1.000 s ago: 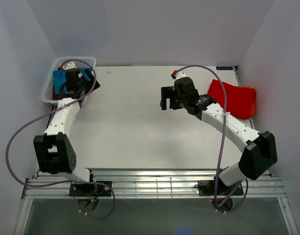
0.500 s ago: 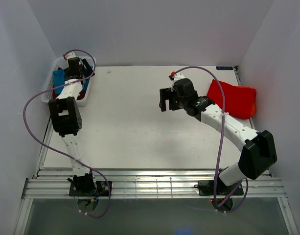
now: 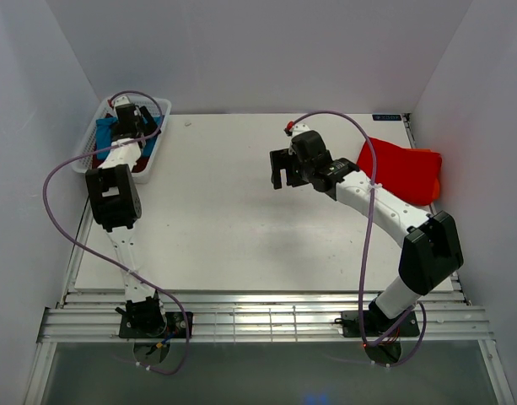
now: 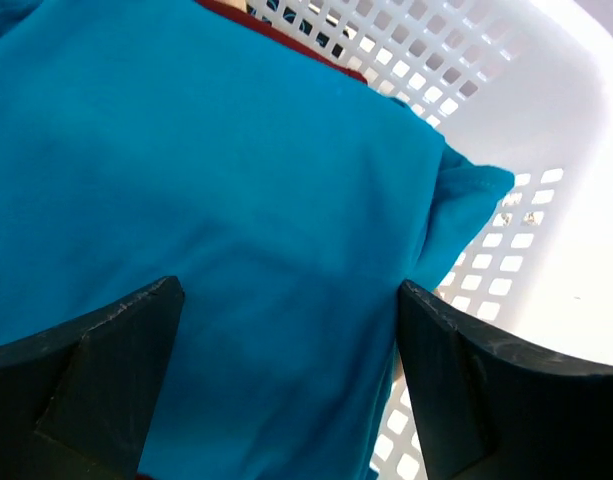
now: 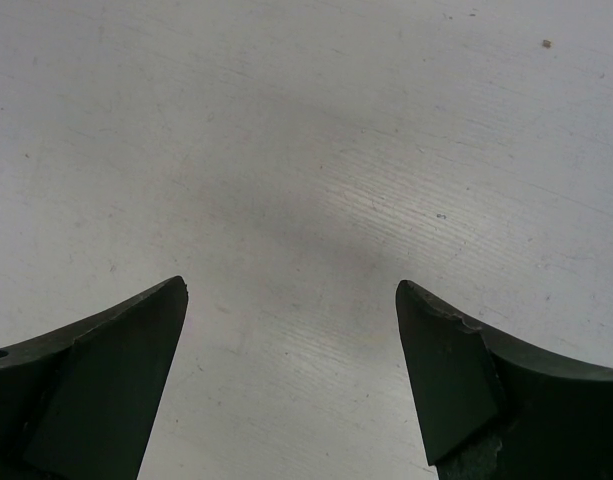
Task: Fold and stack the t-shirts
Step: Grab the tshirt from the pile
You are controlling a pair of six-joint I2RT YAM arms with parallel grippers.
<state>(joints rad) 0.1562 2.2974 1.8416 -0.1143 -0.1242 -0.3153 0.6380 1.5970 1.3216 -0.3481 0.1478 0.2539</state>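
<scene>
Left pincer [image 4: 288, 290] overhangs teal t-shirt [image 4: 186, 150] hiding maroon t-shirt [image 4: 306, 47].

The maroon t-shirt [image 4: 286, 39] lies mostly hidden beneath the teal t-shirt [image 4: 206, 200], which the left wrist view's edges cut off.

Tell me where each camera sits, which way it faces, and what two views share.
Top external: fixed above and behind the arm bases, looking down on the table; both arms show whole, left gripper over the white basket, right gripper over the table, red-orange t-shirt at far right.
Left wrist: on the left arm, facing down into the basket at the teal t-shirt; its open fingers show.
Right wrist: facing down at the table; its open fingers show.
Shared: top and left wrist both show basket and teal t-shirt.
</scene>
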